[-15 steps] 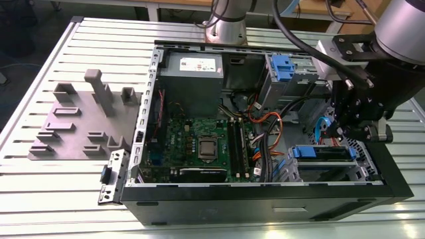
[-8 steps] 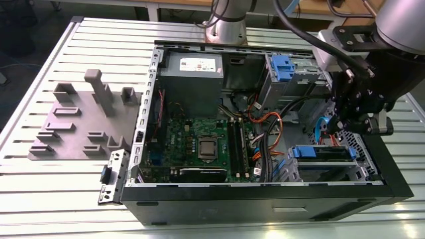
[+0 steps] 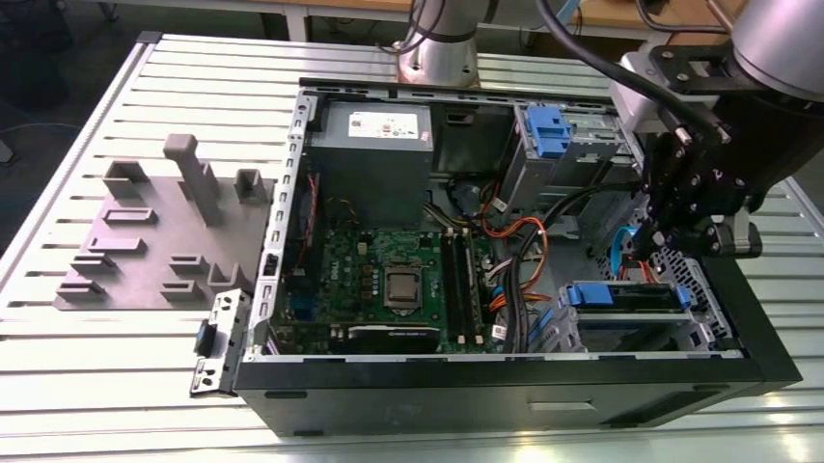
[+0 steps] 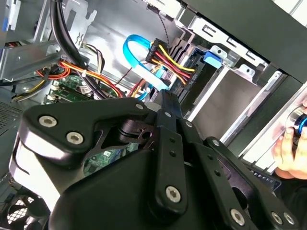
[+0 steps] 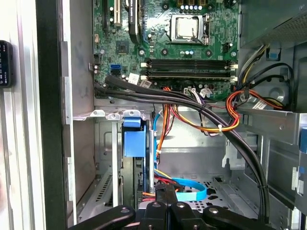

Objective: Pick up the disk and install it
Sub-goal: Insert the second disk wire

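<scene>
- The claw [image 3: 672, 249] hangs inside the open computer case [image 3: 515, 386], at the end by the drive bays.
- In both wrist views its fingertips are pressed together, closed, with nothing seen between them [image 5: 165, 192] [image 4: 168, 106].
- The disk [image 3: 624, 296] sits in the bay just below the claw tips, apart from them. Its blue rail faces up.
- In the first wrist view the disk [image 5: 133, 140] stands in its metal cage just ahead of the tips. How deep it is seated cannot be told.
- The exterior view alone shows what lies well away from the claw: a grey fixture plate [image 3: 154, 241] on the slatted table [image 3: 77, 386] outside the case, the grey metal box [image 3: 373, 145], and a lone blue clip [image 3: 547, 130] in the far bay.
- A light-blue flat cable [image 5: 192, 189] loops close beside the tips, joined in the second wrist view [image 4: 136, 48] by red and yellow wires.
- The motherboard [image 5: 182, 43] lies beyond the disk from the claw.
- The second wrist view shows a person's hand [image 4: 290, 148] outside the case wall, beside the claw body.
</scene>
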`<action>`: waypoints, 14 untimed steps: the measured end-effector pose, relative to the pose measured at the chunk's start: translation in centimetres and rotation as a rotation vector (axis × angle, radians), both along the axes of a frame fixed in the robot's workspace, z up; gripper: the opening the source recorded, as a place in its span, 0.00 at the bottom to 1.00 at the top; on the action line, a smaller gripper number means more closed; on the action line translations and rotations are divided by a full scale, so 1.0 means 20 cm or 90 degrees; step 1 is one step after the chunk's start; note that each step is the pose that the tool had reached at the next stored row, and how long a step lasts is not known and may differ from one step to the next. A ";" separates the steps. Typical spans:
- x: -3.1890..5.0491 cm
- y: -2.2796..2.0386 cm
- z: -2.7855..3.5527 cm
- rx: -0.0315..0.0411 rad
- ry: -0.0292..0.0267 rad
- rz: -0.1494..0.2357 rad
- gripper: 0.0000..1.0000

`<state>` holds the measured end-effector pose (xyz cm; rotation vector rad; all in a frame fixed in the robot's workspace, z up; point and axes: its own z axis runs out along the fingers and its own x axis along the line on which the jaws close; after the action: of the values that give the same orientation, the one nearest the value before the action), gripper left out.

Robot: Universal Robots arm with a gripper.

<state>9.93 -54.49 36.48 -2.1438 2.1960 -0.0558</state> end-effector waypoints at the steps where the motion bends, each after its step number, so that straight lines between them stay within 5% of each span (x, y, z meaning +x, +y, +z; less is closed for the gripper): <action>1: 0.002 0.000 -0.001 0.0000 0.0024 0.000 0.11; 3: 0.004 0.000 -0.002 -0.0001 0.0061 0.000 0.11; 14: 0.004 0.000 -0.003 0.0000 0.0072 0.000 0.11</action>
<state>10.01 -54.49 36.43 -2.1495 2.2021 -0.0439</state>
